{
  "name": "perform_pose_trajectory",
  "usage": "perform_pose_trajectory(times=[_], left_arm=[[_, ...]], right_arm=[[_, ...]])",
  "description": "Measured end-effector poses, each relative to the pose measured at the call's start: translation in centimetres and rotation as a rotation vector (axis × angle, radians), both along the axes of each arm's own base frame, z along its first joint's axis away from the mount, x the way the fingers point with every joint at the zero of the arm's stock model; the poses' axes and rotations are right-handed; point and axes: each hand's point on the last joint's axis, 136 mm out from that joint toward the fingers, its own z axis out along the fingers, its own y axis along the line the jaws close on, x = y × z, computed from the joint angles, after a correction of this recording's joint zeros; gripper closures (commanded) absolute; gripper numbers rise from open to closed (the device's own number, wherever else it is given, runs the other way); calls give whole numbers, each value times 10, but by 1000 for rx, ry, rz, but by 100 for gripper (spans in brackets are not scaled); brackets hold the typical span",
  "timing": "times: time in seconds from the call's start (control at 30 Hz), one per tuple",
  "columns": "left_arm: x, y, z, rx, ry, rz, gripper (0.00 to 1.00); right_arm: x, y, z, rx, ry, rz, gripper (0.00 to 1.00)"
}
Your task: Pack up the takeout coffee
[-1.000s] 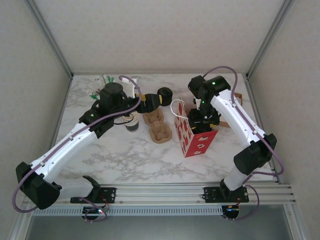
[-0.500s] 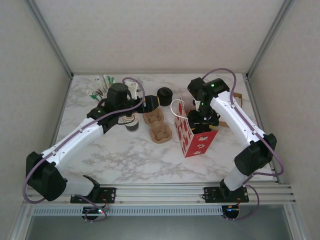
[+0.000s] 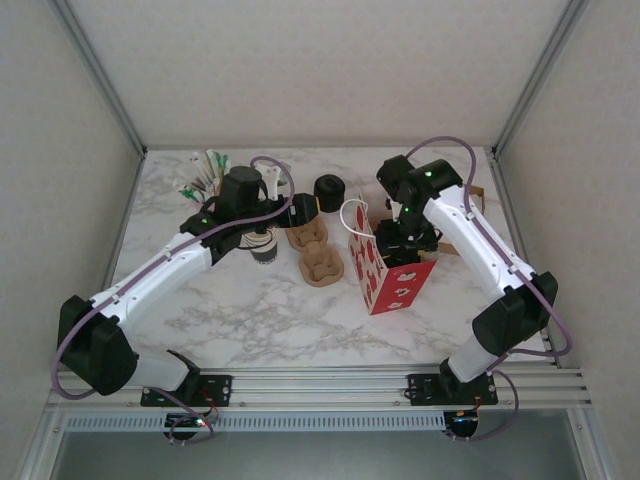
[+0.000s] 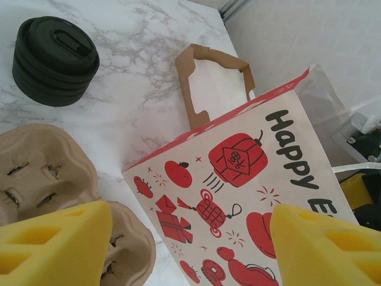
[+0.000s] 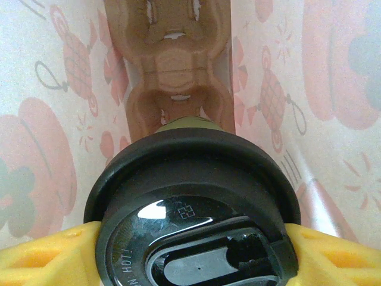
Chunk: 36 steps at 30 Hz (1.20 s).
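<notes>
The left arm [image 3: 150,285] has swung in. Its elbow at the lower left of the overhead view has pulled toward the middle, and the left gripper [image 3: 303,208] has come down to hang over the brown cup carriers [image 3: 315,250] at centre frame. Its fingers [image 4: 53,244] stand apart with nothing between them, and its camera looks across at the red-and-white paper bag [image 4: 238,179], probably waiting for its turn. Over on the right of the overhead view, the right gripper [image 3: 402,238] is down in the mouth of that bag. From its wrist camera, the yellow fingers [image 5: 41,253] are clamped on either side of the black lid [image 5: 190,196], and I take it the takeout coffee hangs below, though barely any cup shows. So the coffee is inside the bag, directly above a carrier [image 5: 172,65] lying on the bag's floor. Gripping it at the lid keeps it upright and leaves the base free to drop into a slot. A stack of cream paper cups [image 3: 264,246] stands on the table left of centre, under the left arm, and the spare lids [image 3: 328,190] sit behind the carriers.
</notes>
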Motion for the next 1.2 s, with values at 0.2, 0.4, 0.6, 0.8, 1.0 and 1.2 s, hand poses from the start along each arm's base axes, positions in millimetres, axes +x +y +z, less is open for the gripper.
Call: perform_pose_trajectory(times=[0.2, 0.4, 0.6, 0.8, 1.0, 1.2], left_arm=[[1, -2, -6, 6, 14, -4, 33], [3, -5, -12, 8, 26, -13, 34], [2, -11, -17, 7, 35, -31, 34], [2, -12, -16, 5, 31, -33, 34], [2, -12, -16, 6, 32, -33, 34], [2, -12, -16, 5, 32, -33, 34]], right_arm=[[1, 0, -1, 3, -12, 0, 29], [1, 0, -8, -4, -14, 4, 29], [2, 5, -12, -11, -32, 22, 29], [6, 10, -12, -4, -54, 31, 29], [6, 10, -14, -8, -57, 32, 29], [7, 11, -14, -5, -62, 35, 29]])
